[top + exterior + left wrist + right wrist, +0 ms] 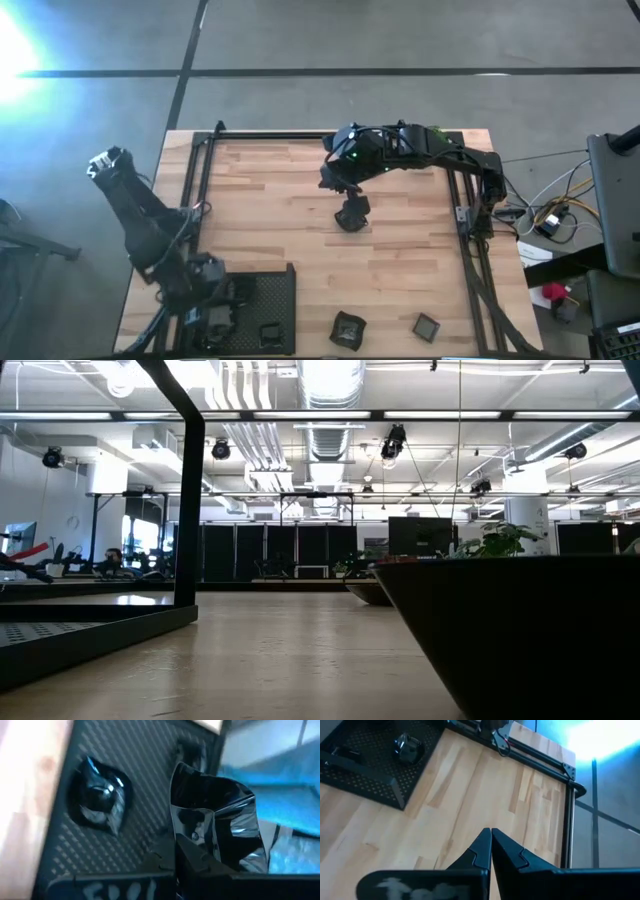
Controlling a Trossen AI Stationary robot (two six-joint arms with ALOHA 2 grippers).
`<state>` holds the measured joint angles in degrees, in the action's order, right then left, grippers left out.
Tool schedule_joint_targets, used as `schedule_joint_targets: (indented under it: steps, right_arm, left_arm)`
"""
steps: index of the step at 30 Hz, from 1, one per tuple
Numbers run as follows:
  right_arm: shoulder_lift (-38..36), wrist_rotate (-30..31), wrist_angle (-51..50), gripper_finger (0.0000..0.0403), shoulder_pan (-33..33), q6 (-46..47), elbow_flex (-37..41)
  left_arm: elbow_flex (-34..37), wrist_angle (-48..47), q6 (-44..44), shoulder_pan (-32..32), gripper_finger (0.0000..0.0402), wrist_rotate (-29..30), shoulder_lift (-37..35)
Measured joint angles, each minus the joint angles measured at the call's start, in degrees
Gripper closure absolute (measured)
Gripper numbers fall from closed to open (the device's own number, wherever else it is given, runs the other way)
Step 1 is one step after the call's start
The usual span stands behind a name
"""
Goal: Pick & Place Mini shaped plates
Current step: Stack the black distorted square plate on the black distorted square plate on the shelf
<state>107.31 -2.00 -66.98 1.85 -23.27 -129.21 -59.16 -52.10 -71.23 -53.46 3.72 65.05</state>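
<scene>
Pale wooden planks make up the table (290, 215), ringed by a black frame, with grey floor all round it.

At the table's near left corner sits the black mesh tray (272, 300), and that is where my left pincer (176, 862) is working. I have it clamped on the rim of a glossy black plate (220, 825) with crumpled, wavy sides, held over the mesh. Another small plate (100, 795) lies on the mesh just beside the one I hold, and a squarish one (270, 333) sits by the tray's near edge.

Two more plates wait on the bare wood along the table's near edge: a wavy one (348, 328) near the middle and a square one (427, 326) further right, apart from each other.

My right pincer (491, 851) hangs above the middle of the table, its fingers pressed together with nothing between them.

My worry is the grip on the left. I hold the plate by one thin edge, and it looks slick, so it could swing or slip out as I let go. Released tilted, it might land on its neighbour or roll on its rim instead of settling flat.
</scene>
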Motion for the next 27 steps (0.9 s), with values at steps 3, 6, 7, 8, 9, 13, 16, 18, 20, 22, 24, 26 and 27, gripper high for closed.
schedule_joint_targets:
  steps: [3, 6, 7, 8, 9, 13, 16, 18, 20, 22, 24, 26, 27]
  right_arm:
    - [-0.1, 0.0, 0.0, 0.0394, -0.1, 1.3, 0.0]
    - [-0.3, -0.1, 0.1, 0.0394, -0.1, 3.9, 0.0]
    - [-0.3, -0.1, 0.1, 0.0394, -0.1, 5.0, 0.0]
    - [-0.3, -0.2, 0.2, 0.0394, -0.1, 5.6, 0.0]
    - [-0.3, -0.1, 0.3, 0.0394, -0.1, 6.2, 0.0]
    - [-0.3, -2.1, 1.8, 0.0394, -0.1, 8.2, 0.1]
    - [-0.4, -5.3, 2.9, 0.0394, -0.1, 8.7, 0.1]
    - [-0.4, -6.8, 2.9, 0.0394, -0.1, 8.8, 0.1]
    - [-0.4, -7.5, 3.0, 0.0394, -0.1, 8.8, 0.1]
    - [-0.5, -7.6, 3.0, 0.0394, -0.1, 9.3, 0.1]
    - [-0.5, -7.6, 3.0, 0.0394, -0.1, 9.8, 0.1]
    - [-0.5, -7.7, 3.0, 0.0394, -0.1, 9.8, 0.1]
    - [-0.6, -7.7, 3.0, 0.0394, -0.1, 9.8, 0.1]
  left_arm:
    - [0.0, 0.2, 0.7, -3.5, 0.0402, -0.2, 1.9]
    - [0.6, 0.1, 2.4, -6.1, 0.0401, -0.2, 3.5]
    - [0.8, 0.2, 3.3, -6.8, 0.0401, -0.2, 3.9]
    - [1.0, 0.5, 4.2, -7.4, 0.0401, -0.4, 4.2]
    - [1.3, 0.6, 5.0, -8.0, 0.0401, -0.6, 4.4]
    - [1.5, 0.9, 7.4, -9.2, 0.0401, -0.8, 5.3]
    - [1.5, 1.2, 9.5, -9.4, 0.0401, -0.6, 6.4]
    - [2.2, 2.3, 10.0, -9.4, 0.0401, -0.3, 7.5]
    - [3.6, 5.4, 10.2, -9.5, 0.0401, -0.2, 8.5]
    - [5.2, 9.6, 10.4, -9.6, 0.0401, -0.2, 9.1]
    - [6.3, 11.8, 10.6, -9.7, 0.0401, -0.3, 9.6]
    - [6.6, 12.0, 10.5, -9.7, 0.0401, -0.7, 10.1]
    - [6.8, 12.0, 10.5, -9.7, 0.0401, -1.2, 10.3]
